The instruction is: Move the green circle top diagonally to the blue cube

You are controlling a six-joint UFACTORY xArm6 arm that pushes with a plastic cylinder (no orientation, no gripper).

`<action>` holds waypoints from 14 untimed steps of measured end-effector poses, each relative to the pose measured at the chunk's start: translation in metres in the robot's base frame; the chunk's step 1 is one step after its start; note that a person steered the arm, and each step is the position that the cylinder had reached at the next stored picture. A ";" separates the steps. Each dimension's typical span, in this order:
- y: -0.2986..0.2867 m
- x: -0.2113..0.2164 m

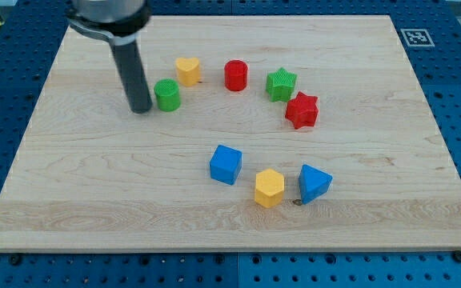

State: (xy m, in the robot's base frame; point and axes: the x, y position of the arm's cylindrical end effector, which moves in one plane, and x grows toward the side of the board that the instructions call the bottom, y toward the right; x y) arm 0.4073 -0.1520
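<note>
My tip (141, 109) stands just left of the green circle (167, 95), apparently touching it and holding nothing, placed to push. The blue cube (226, 164) lies well below and right of that circle.

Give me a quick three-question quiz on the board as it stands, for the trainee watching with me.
1. True or false: my tip stands just to the view's left of the green circle.
2. Which block lies nearest the green circle? A) the yellow heart B) the red star C) the blue triangle
3. Fill in: the blue cube lies toward the view's ______ from the red cylinder.

Key: 1 true; 2 A; 3 bottom.
</note>
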 end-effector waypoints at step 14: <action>0.118 0.036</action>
State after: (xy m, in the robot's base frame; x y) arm 0.4436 -0.0337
